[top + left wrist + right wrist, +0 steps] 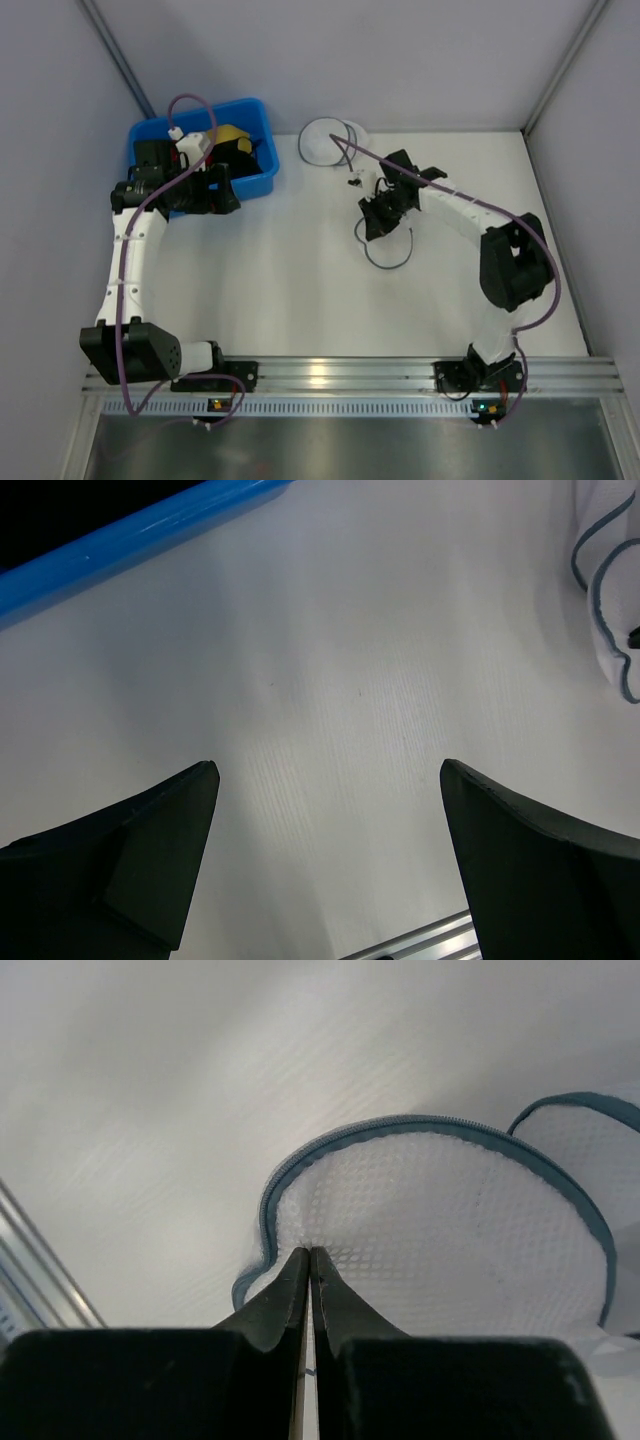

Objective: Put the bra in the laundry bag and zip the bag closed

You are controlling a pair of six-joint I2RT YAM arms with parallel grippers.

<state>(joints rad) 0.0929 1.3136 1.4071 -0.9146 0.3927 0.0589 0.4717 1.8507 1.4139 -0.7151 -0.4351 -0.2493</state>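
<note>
The laundry bag (328, 142) lies open on the white table as two thin dark hoops of see-through mesh, one at the back and one nearer, around my right gripper (380, 215). In the right wrist view the bag's mesh half (450, 1220) with its blue-grey zip rim fills the middle, and my right gripper (310, 1250) is shut on a pinch of that mesh just inside the rim. My left gripper (328, 768) hangs open over bare table beside the blue bin (130, 530), nothing between its fingers. I cannot make out the bra in any view.
The blue bin (262, 178) at the back left holds a yellow-and-black garment (232, 134) and dark items. Grey walls close in on both sides. An aluminium rail (340, 375) runs along the near edge. The bag's edge (605, 610) shows at the right of the left wrist view.
</note>
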